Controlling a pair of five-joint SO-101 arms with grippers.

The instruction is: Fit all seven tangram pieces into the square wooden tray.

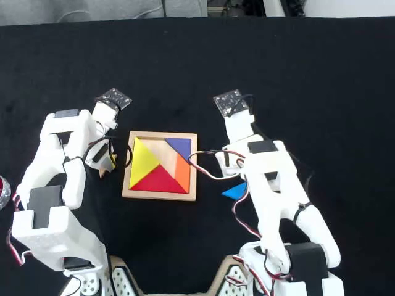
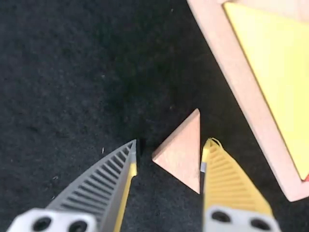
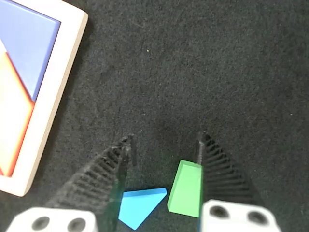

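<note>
L gripper sits low, mid-left of the high view, just off the left rim of the tray. Jaws spread, nothing clamped. The tan triangle lies flat on the black cloth right between them. Key bit: its long edge runs alongside the yellow finger, touching or v. nearly so, while the opposite corner points at the grey finger w/ a dark gap between. A squeeze would prob. pinch edge against point, so it might pivot or pop out.

Tray centre frame, four pcs seated: yellow triangle, red triangle, orange piece, blue-violet piece. Looks like bare wood near the top edge, so slots are left.

R gripper is right of the tray, fingers apart and empty. Green piece is just beside one black finger, and the blue triangle is close by the other. Both are loose on the cloth, clear of the tray.

L arm is clearly nearer the tan pc, R arm nearer green and blue. Roughly halfway, I'd say.
</note>
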